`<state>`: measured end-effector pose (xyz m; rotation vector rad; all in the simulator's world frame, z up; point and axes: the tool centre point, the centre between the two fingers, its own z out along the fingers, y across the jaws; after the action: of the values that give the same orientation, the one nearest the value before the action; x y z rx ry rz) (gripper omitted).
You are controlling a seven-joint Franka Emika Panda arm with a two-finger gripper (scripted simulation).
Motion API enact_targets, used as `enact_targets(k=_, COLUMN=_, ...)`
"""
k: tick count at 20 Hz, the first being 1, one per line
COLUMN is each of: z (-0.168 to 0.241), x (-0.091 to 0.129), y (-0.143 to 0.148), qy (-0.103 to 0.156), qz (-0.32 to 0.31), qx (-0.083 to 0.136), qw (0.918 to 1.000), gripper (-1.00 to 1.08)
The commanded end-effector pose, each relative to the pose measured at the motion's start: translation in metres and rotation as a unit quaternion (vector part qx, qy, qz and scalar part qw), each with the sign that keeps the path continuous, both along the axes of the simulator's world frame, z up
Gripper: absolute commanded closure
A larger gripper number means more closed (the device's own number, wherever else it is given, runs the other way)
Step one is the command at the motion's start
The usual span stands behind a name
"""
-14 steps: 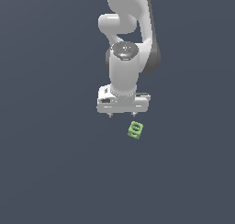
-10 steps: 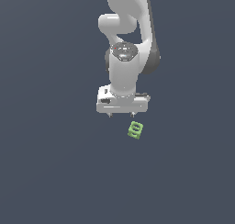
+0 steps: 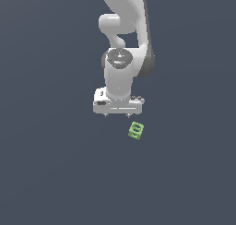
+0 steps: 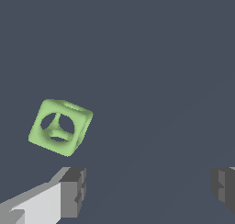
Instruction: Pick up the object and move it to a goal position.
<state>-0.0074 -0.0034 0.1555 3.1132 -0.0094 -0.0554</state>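
White and rounded, the gripper [image 3: 118, 113] hangs at the end of the arm [image 3: 124, 44] with its jaws spread wide and nothing between them. The wrist view shows this best: two dark pads [image 4: 73, 191] sit far apart with only bare floor in the gap. I'd say it is held open like that so it can drop over the target rather than knock it aside.

From the gripper, the object [image 3: 136, 130] lies at about four o'clock in the exterior view, close by but clear of the fingers, resting on the dark grey floor [image 3: 55, 173]. It is a small light-green block with dark openings through its face, sitting turned at a slant to the hand. In the wrist view it lies to one side of the opening, not centred in it.

So the grasp looks not yet lined up; to my eye the hand must shift over the block, and perhaps twist to match its angle, before closing.
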Motion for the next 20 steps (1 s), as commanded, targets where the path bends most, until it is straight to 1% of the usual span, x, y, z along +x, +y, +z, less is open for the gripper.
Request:
enact_targets(k=1, z=-0.001, x=0.001, y=0.002, qy=-0.001, qz=-0.002, qx=0.0, qw=1.0, gripper=-0.92)
enact_targets(k=6, z=-0.006, x=0.002, y=0.009, qy=-0.002, qz=-0.018, qx=0.001, qw=0.9998, gripper=-0.92)
enact_targets(k=12, z=-0.017, x=0.006, y=0.027, qy=-0.006, qz=-0.053, qx=0.002, qw=0.9986, gripper=-0.92)
enact_targets(k=16, z=-0.028, x=0.009, y=0.044, qy=-0.01, qz=-0.087, qx=0.004, qw=0.9962, gripper=-0.92)
enact_targets(k=20, z=-0.041, x=0.012, y=0.063, qy=-0.014, qz=-0.125, qx=0.006, qw=0.9921, gripper=-0.92)
